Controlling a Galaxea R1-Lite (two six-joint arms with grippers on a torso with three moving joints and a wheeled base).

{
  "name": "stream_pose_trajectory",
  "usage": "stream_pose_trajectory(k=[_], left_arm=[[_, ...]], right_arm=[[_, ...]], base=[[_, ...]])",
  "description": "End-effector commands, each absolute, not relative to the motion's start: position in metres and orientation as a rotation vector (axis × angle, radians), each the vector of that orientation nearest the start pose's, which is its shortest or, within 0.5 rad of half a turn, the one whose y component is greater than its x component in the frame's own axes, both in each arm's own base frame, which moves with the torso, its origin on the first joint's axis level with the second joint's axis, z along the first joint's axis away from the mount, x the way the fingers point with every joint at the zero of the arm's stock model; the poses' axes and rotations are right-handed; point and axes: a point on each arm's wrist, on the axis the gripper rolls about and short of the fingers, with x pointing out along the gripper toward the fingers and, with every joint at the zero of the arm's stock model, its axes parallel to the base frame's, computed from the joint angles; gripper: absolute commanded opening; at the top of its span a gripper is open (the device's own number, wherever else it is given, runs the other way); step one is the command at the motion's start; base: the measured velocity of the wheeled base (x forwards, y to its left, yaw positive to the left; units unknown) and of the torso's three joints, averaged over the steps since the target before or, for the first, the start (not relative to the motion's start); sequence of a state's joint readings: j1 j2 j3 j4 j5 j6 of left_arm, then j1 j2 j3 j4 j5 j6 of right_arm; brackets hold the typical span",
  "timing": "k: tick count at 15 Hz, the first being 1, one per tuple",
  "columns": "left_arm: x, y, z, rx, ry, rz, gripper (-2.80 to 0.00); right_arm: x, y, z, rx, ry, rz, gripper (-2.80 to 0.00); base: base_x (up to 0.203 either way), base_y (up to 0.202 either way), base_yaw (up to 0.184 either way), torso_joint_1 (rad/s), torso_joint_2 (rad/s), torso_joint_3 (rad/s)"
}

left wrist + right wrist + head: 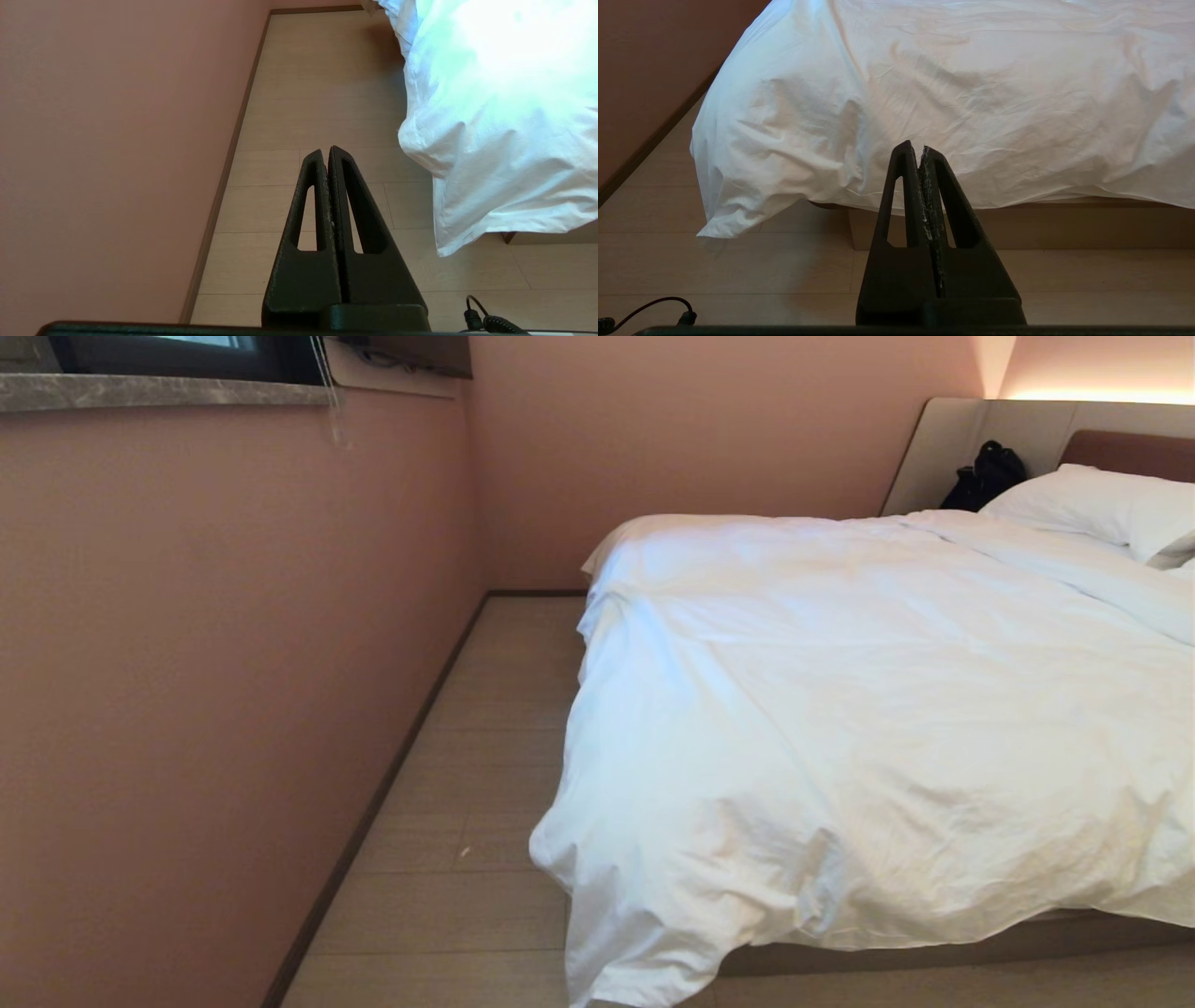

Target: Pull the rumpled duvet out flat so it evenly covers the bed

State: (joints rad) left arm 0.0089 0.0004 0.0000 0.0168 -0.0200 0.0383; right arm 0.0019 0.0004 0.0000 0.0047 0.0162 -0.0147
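The puffy white wrinkled duvet (952, 88) hangs skewed ahead of my right claw (920, 148); both claws, left (325, 151) included, are clenched empty. Next I must reach and pinch its drooping corner (714, 224).

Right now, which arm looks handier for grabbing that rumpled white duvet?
Probably the right. The right gripper, shut, faces the puffy white duvet hanging over the bed's foot edge. The left gripper, also shut, faces bare wooden floor, with the duvet's drooping corner off to its side.
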Motion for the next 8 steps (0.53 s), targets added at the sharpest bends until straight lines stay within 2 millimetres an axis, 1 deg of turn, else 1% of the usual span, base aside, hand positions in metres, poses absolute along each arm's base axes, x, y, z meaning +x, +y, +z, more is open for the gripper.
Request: stream_pose_trajectory(k=[1, 8], left_arm=[[-0.0228, -0.0007, 0.0738, 0.038, 0.017, -0.011, -2.8], [-0.0228, -0.0007, 0.0738, 0.038, 0.017, -0.011, -2.8]], right_arm=[[-0.0228, 0.0003, 0.075, -0.015, 0.004, 0.018, -2.8], [-0.0228, 0.0003, 0.075, -0.015, 0.004, 0.018, -2.8]], base=[[0.0, 0.0, 0.0, 0.0, 0.0, 0.0], [0.0, 0.0, 0.0, 0.0, 0.0, 0.0]])
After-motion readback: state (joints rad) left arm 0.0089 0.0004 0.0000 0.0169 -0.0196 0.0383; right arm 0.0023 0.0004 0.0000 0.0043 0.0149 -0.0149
